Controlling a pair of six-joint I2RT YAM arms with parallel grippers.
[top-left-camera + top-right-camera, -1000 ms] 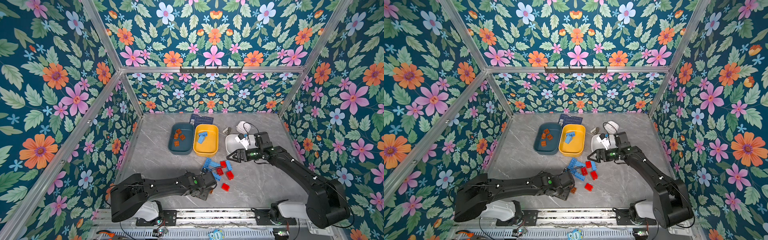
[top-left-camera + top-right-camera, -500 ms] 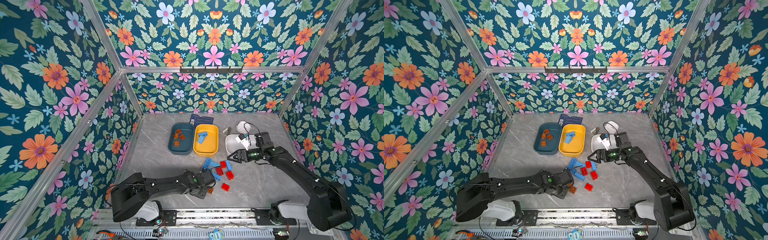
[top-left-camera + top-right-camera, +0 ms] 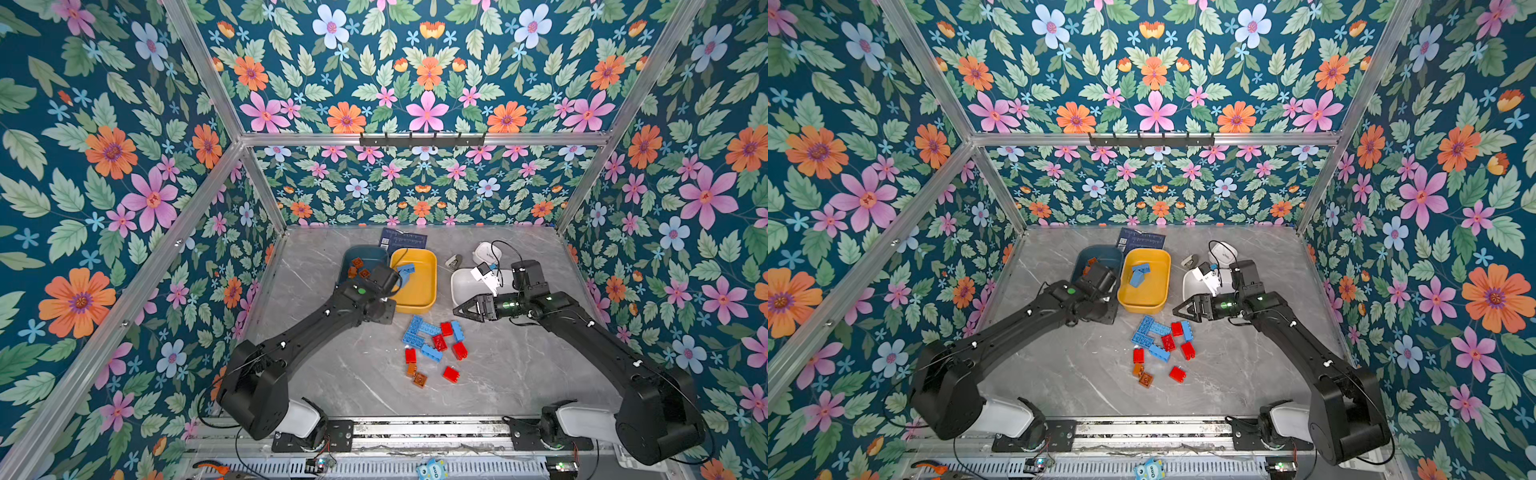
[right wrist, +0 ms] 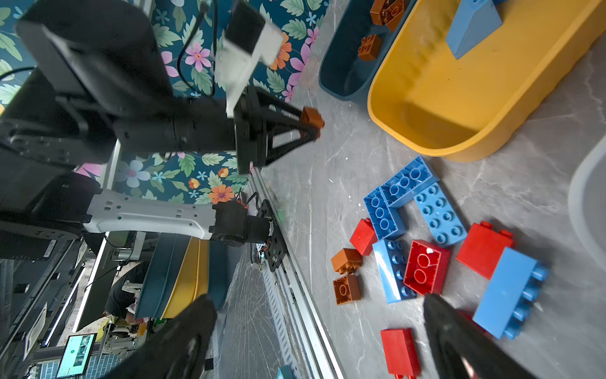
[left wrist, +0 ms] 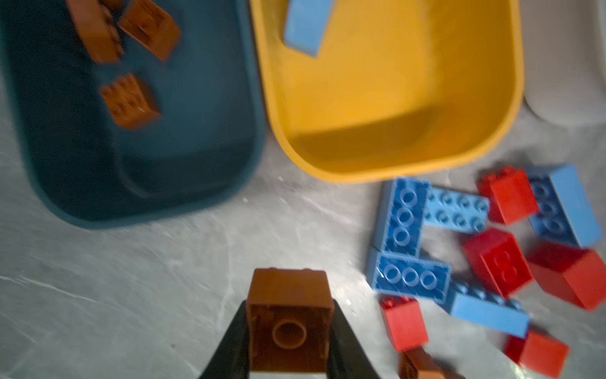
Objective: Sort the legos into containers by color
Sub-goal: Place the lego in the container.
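- Jaws of the left gripper pinching a brown brick by two opposite sides, hollow underside toward the wrist camera.
- Held clear of the grey table, just short of the near ends of the teal tub and the yellow tub.
- Jaws of the right gripper spread wide, gripping nothing; fingers aimed at the loose pile, hanging just in front of the white tub.
- Inside the teal tub: four brown bricks, gathered toward the far end.
- Inside the yellow tub: two light blue bricks, tilted, at the far end.
- White tub partly covered by the right wrist and its camera; contents impossible to tell.
- Between the two arms, on the near side of the yellow tub: five light blue bricks and five red bricks, several touching.
- At the pile's near edge: two loose brown bricks, just beside each other.
- Behind the tubs, by the back wall: a dark blue card; beyond the white tub, a small white gadget.
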